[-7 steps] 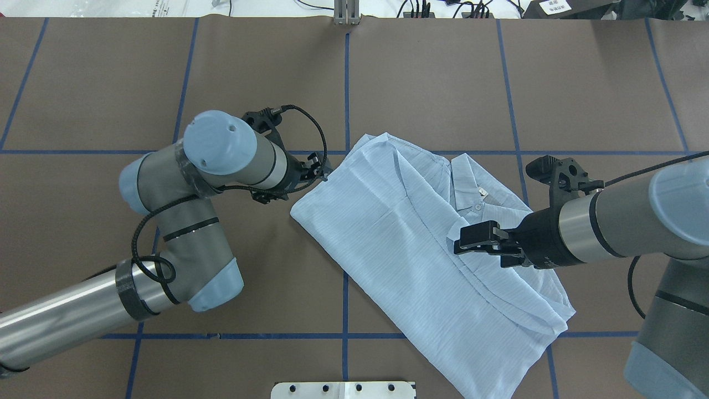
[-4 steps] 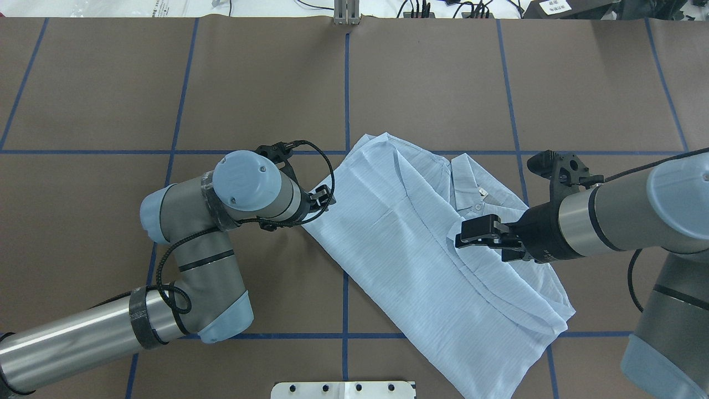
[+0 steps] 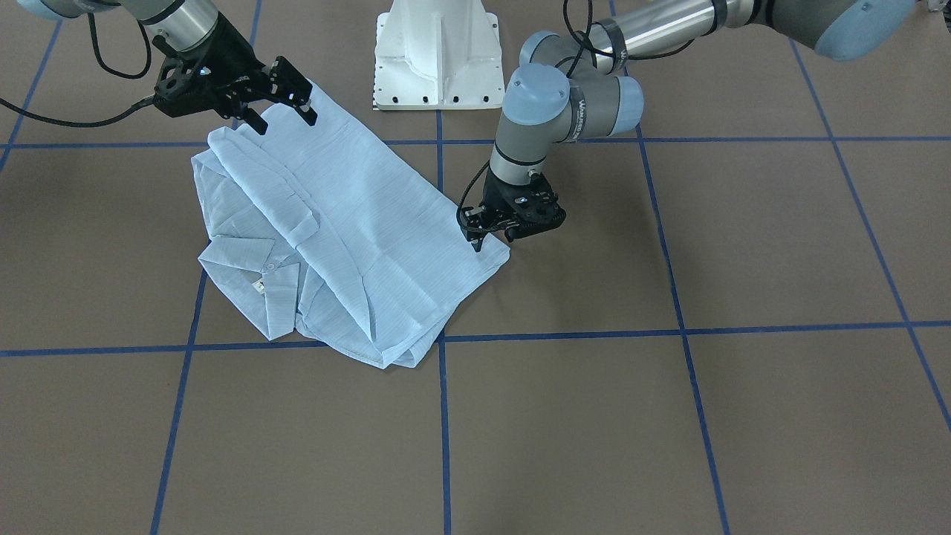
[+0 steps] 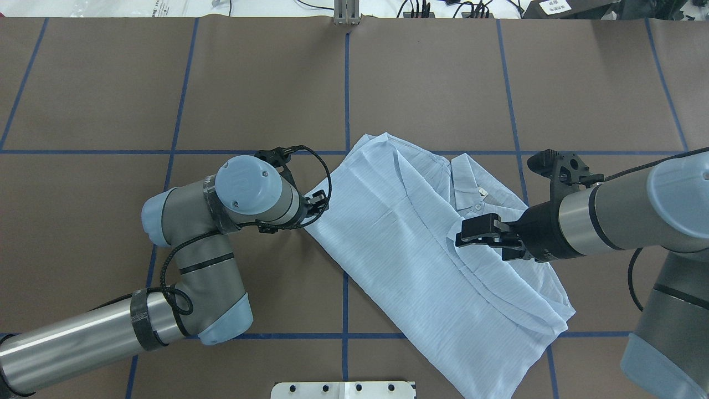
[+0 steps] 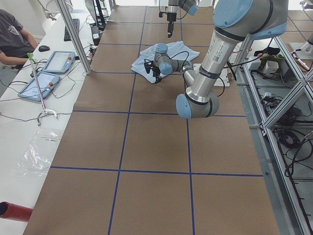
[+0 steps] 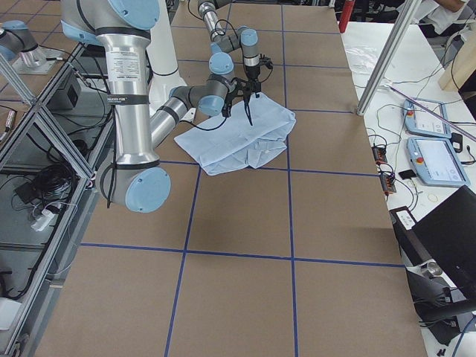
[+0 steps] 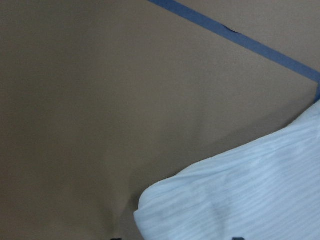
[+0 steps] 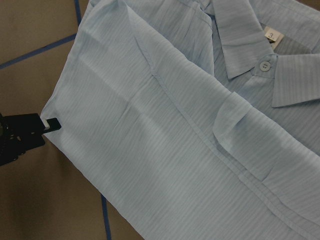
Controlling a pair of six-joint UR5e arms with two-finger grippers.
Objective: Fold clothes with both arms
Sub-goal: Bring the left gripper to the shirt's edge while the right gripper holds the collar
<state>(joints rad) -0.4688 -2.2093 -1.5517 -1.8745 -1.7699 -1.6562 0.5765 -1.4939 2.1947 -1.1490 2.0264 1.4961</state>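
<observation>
The light blue shirt (image 4: pixel 399 244) lies partly folded and slanted across the middle of the table, its collar (image 4: pixel 468 185) and neck label (image 4: pixel 483 192) towards the right. My left gripper (image 4: pixel 314 206) points down at the shirt's left corner (image 3: pixel 496 256). In the left wrist view that corner (image 7: pixel 165 205) lies between two fingertips that stand apart, so the gripper is open. My right gripper (image 3: pixel 286 122) hovers open over the shirt's right part, below the collar, with nothing between its fingers. The right wrist view shows the collar button (image 8: pixel 265 65) and the left gripper (image 8: pixel 22 137).
The brown table cover carries a grid of blue tape lines (image 4: pixel 346 83). The white pedestal base (image 3: pixel 437 52) stands at the robot's edge of the table. A side bench with tablets (image 5: pixel 49 73) and a seated person (image 5: pixel 14 41) runs along the far edge.
My left arm has swung in and lowered its gripper onto the shirt's left corner, which now sits under it. The right gripper has barely moved.
</observation>
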